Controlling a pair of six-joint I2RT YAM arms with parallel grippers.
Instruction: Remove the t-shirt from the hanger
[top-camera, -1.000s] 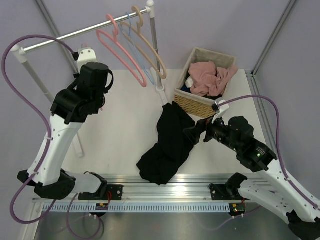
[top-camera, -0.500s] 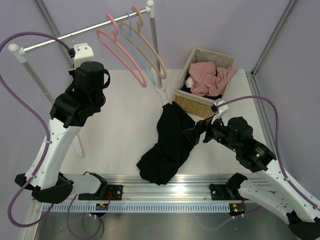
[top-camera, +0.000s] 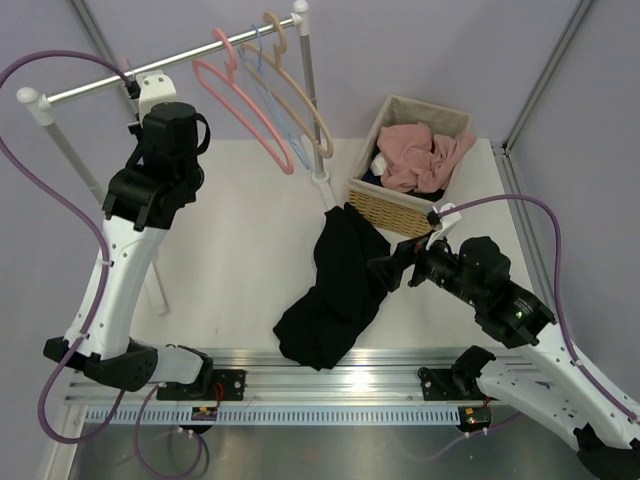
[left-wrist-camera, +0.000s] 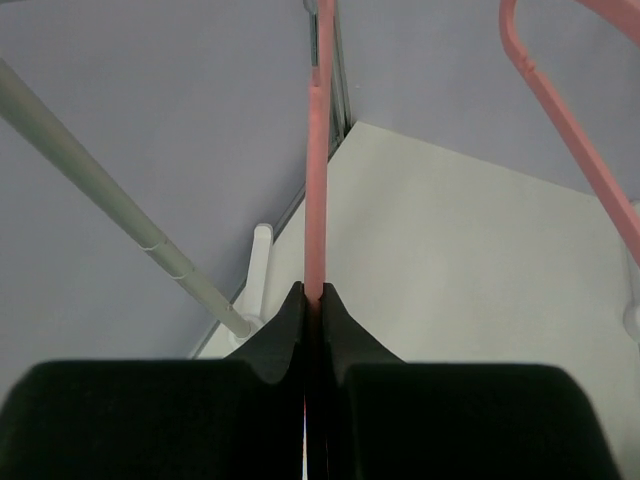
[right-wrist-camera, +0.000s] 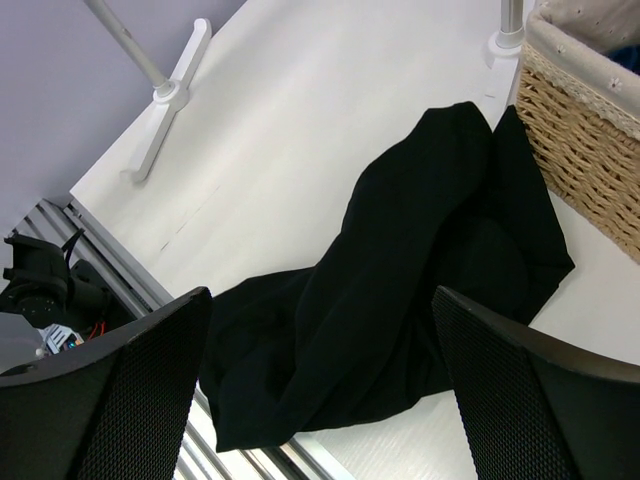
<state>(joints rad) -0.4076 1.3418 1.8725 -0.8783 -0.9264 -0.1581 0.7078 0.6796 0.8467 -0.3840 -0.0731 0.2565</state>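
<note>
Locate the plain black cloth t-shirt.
Top view: the black t-shirt lies crumpled on the table right of centre, beside the woven wicker basket and the right gripper.

The left arm (top-camera: 105, 270) rises from its base at the near left edge of the bench (top-camera: 240, 230) and reaches steeply up and far, with its black wrist held high at the far left. The left end effector (left-wrist-camera: 312, 296) is closed tight, its 2 fingers pinched on a thin bar of the hanger (left-wrist-camera: 317, 180), which runs straight out from between their tips. The right arm (top-camera: 540, 365) climbs from its base at the near right, bends at the elbow and points its wrist left toward the middle. The right end effector (right-wrist-camera: 320, 300) is held well above the table with its 2 fingers (right-wrist-camera: 140, 390) spread fully wide and nothing between them.
</note>
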